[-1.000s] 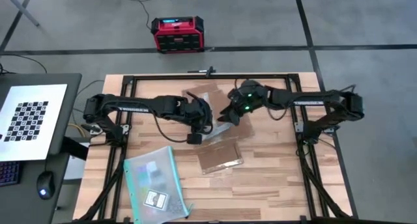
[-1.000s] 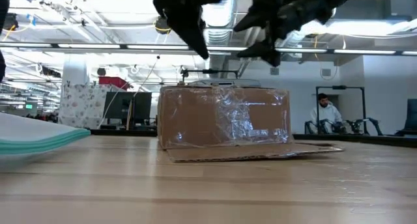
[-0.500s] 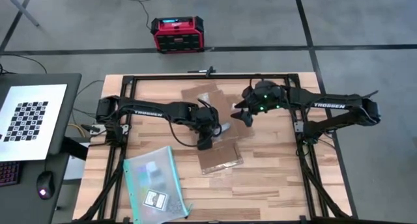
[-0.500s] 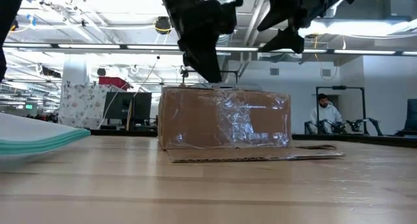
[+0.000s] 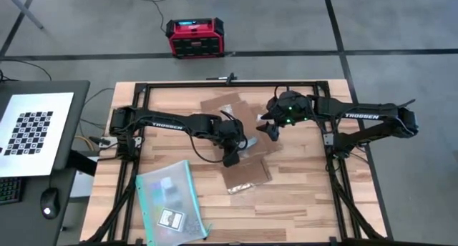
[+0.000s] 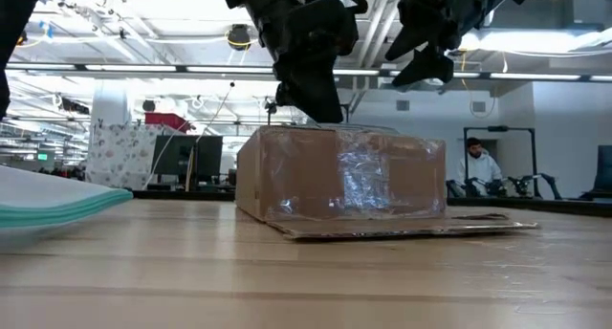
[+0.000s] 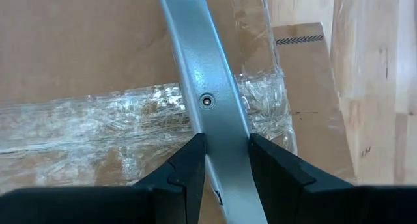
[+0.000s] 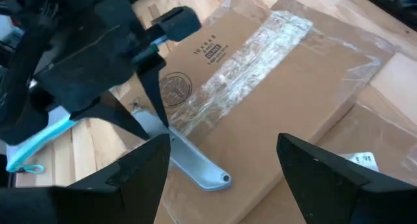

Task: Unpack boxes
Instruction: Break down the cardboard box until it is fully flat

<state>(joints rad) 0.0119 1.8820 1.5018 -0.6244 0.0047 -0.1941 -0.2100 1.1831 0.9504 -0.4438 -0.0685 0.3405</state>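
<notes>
The brown cardboard box [image 5: 242,140] stands mid-table with crinkled clear tape [image 7: 98,120] across its top; its opened flaps [image 5: 247,176] lie flat on the wood. My left gripper [image 5: 232,150] is over the box's top, shut on a grey metal tool [image 8: 195,164] whose rounded free end reaches the tape. The same gripper shows in its wrist view [image 7: 225,146] and above the box in the low view [image 6: 320,95]. My right gripper [image 8: 223,146] hangs open above the box's far right corner [image 5: 271,129], with nothing between its fingers. My left gripper pinches the grey tool's flat shaft [image 7: 218,129] between its two fingers, across its width. The fingers slant down from the table's left side. The tool runs on beyond the fingers and its rounded end [image 8: 218,178] lies at the box's taped top.
A clear teal-edged pouch [image 5: 170,199] lies at the near left of the table. A red and black case [image 5: 195,37] stands on the floor beyond the far edge. A checkerboard sheet [image 5: 32,124] lies on a side desk at the left. A person [image 6: 475,164] sits far behind.
My left gripper has come down toward the box's top, rolling its wrist, and brought the tool onto the tape. The box has turned a little and shifted toward the table's right. My right gripper has drawn back from the box toward the right edge, staying open.
</notes>
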